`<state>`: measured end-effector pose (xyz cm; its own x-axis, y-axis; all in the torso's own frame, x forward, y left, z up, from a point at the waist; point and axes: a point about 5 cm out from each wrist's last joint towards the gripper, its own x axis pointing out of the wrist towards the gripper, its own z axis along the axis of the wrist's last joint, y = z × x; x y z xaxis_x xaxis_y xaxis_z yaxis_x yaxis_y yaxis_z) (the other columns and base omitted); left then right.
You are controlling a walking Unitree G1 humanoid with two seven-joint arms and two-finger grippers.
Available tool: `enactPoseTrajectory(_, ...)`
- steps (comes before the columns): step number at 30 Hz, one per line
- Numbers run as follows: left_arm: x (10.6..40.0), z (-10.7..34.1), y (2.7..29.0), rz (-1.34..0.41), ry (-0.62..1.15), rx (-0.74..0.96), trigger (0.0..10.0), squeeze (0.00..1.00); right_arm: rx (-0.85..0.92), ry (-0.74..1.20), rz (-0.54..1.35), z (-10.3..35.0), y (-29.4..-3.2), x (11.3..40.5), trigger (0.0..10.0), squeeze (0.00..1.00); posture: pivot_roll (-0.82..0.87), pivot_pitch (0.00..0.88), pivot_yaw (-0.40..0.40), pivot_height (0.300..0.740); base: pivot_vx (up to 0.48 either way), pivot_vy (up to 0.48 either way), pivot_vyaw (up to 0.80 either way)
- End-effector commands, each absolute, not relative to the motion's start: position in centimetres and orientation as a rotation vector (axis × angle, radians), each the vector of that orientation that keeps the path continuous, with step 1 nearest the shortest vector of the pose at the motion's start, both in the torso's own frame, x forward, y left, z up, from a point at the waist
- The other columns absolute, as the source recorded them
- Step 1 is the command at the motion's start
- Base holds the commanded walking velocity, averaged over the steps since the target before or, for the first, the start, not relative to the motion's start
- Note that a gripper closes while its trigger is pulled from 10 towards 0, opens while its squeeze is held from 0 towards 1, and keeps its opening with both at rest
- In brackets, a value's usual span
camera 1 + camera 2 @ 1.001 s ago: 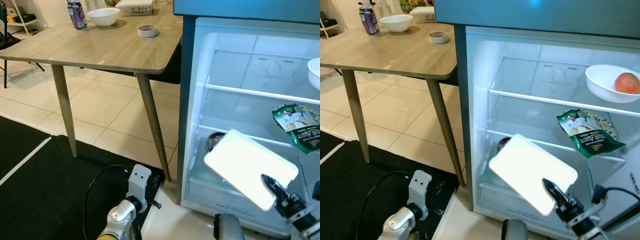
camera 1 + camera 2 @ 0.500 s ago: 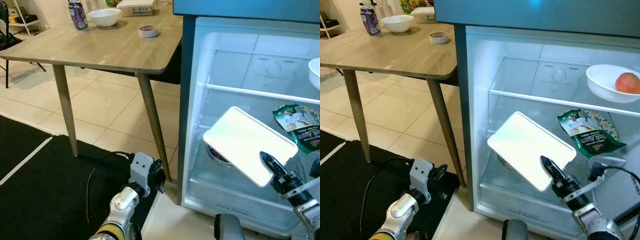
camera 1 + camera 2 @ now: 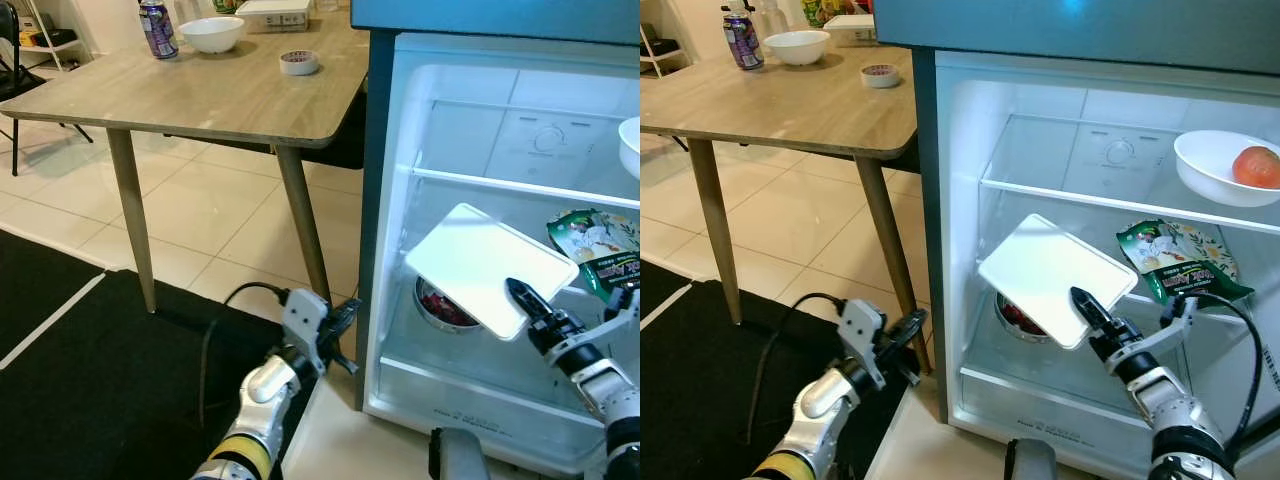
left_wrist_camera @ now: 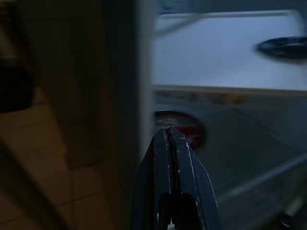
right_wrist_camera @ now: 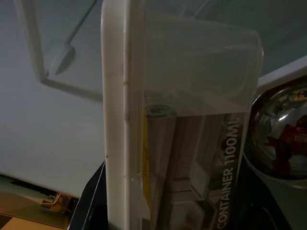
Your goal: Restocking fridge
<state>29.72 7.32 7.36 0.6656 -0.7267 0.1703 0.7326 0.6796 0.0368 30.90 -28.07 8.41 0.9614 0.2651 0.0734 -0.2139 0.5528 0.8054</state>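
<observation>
My right gripper (image 3: pixel 1083 305) is shut on a flat white-lidded plastic container (image 3: pixel 1055 277), holding it tilted just inside the open fridge (image 3: pixel 940 230), level with the middle shelf. In the right wrist view the container (image 5: pixel 158 120) stands edge-on between my fingers, its label reading "container". Below it, a steel bowl (image 3: pixel 445 305) with red food sits on the bottom shelf. My left gripper (image 3: pixel 340 322) is shut with nothing in it, low by the fridge's left wall; its wrist view looks along the shut fingers (image 4: pixel 172 158) toward the bowl.
A green snack packet (image 3: pixel 1180 262) lies on the middle shelf at right. A white bowl with an orange fruit (image 3: pixel 1252 165) sits on the top shelf. A wooden table (image 3: pixel 200 90) left of the fridge carries a can, a white bowl and a tape roll. A black mat (image 3: pixel 90 380) covers the floor.
My right gripper has raised the container and carried it deeper into the fridge, uncovering the steel bowl. My left arm has swung forward and right toward the fridge's left wall.
</observation>
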Motion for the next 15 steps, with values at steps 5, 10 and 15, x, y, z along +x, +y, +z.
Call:
enactPoseTrajectory(5, 30.0, 8.0, 5.2, -0.91, -0.157, -0.087, 10.0, 0.0, 0.948, 0.024, 0.254, 9.4, -26.9, 32.5, 10.0, 0.0, -0.09, 0.0, 0.025, 0.381, 0.0, 0.0, 0.0)
enactPoseTrajectory(10, 30.6, 7.8, 4.5, -0.876, -0.112, -0.044, 10.0, 0.0, 0.96, 0.014, 0.288, 9.8, -25.8, 33.1, 10.0, 0.0, -0.09, 0.0, 0.031, 0.381, 0.0, 0.0, 0.0)
enactPoseTrajectory(15, 31.1, 8.6, 3.1, -0.879, -0.109, -0.022, 10.0, 0.0, 0.975, 0.016, 0.303, 10.0, -24.6, 33.7, 10.0, 0.0, -0.09, 0.0, 0.04, 0.381, 0.0, 0.0, 0.0)
